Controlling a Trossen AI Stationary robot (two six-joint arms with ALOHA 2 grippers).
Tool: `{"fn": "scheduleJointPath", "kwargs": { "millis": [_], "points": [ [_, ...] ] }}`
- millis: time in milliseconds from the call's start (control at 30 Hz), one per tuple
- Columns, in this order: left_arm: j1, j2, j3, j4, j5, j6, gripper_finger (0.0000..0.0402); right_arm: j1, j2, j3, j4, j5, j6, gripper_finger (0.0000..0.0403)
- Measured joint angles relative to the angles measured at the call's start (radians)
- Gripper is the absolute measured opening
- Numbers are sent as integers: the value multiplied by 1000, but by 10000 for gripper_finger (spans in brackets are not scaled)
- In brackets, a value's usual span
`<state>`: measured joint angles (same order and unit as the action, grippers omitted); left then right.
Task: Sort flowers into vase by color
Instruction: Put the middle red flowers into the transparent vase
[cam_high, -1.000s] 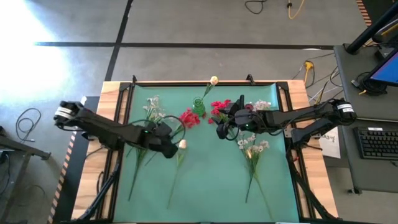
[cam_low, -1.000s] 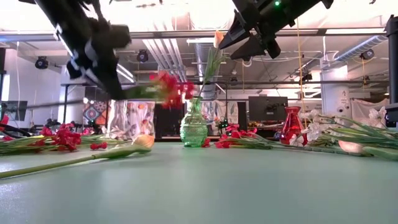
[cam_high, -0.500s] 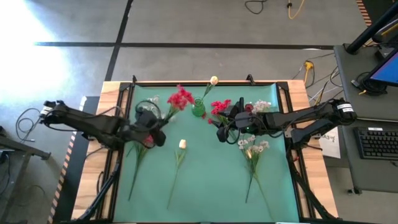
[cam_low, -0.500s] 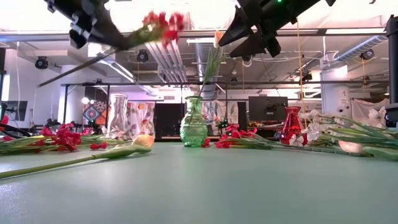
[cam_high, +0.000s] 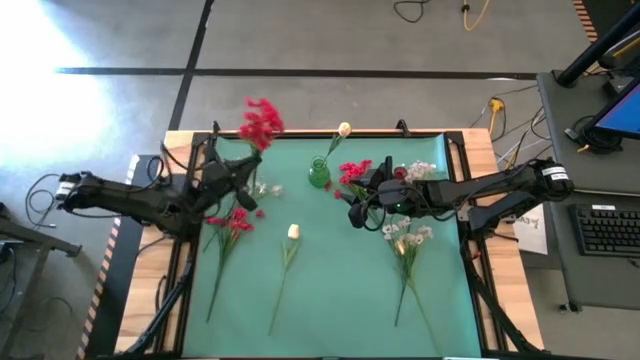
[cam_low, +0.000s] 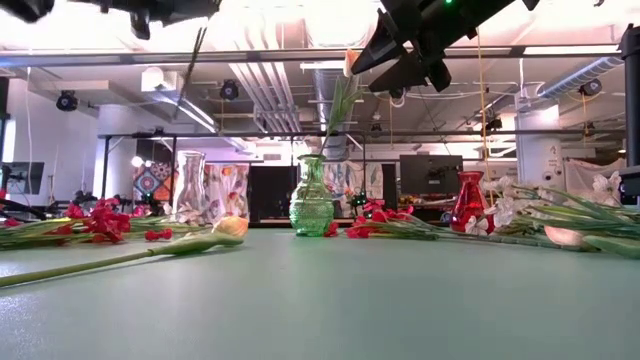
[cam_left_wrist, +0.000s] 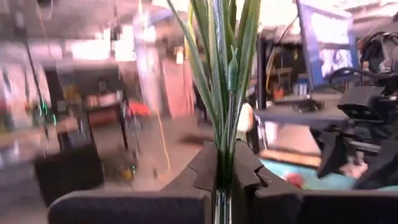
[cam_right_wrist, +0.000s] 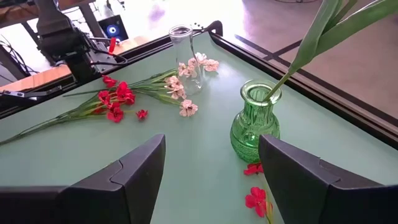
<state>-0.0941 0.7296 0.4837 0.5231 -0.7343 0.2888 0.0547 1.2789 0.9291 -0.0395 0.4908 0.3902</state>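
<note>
My left gripper (cam_high: 230, 175) is high over the table's far left, shut on a red-bloomed flower (cam_high: 260, 122) whose leafy stem (cam_left_wrist: 224, 93) rises past the fingers. My right gripper (cam_high: 356, 212) hangs open and empty just right of the green vase (cam_high: 318, 175), which also shows in the right wrist view (cam_right_wrist: 255, 127). A cream-yellow bud (cam_high: 344, 129) stands with its stem in that vase. Red flowers (cam_high: 232, 220), a cream bud flower (cam_high: 291, 232) and white sprays (cam_high: 405, 235) lie flat on the mat. My left gripper pinches the red flower's green stem (cam_left_wrist: 222, 158), below its long leaves, between the two fingers (cam_left_wrist: 202, 177). The flower is lifted clear of the table. Its bloom stands above the gripper, leaning toward the far edge, and a thin length of stem (cam_low: 195, 55) hangs below.
A clear glass vase (cam_right_wrist: 180, 37) stands at the far left and a red vase (cam_low: 468, 200) at the far right. More red blooms (cam_high: 352, 172) and white sprays (cam_high: 420, 168) lie near the right gripper. The mat's near half is mostly bare.
My left gripper has risen and gone toward the table's left and far edges with the red flower. The flower has tipped from nearly level to nearly upright. Its bloom has swung from beside the green vase to above the far left edge.
</note>
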Motion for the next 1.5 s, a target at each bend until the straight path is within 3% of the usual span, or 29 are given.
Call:
{"fn": "scheduleJointPath", "kwargs": {
  "millis": [133,267,367,533,1200,1500],
  "points": [
    [137,-6,-98,256,219,111,0,0,0,0,0,0,0,249],
    [292,-5,-137,322,240,97,0,0,0,0,0,0,3,249],
    [395,2,-153,319,329,71,0,0,0,0,0,0,3,249],
    [508,16,-155,320,368,49,0,0,0,0,-1,0,3,249],
    [566,69,-190,316,385,-62,0,0,0,0,-7,0,0,249],
    [589,65,-255,397,378,-118,0,0,0,0,-8,0,-1,249]
  ]
}}
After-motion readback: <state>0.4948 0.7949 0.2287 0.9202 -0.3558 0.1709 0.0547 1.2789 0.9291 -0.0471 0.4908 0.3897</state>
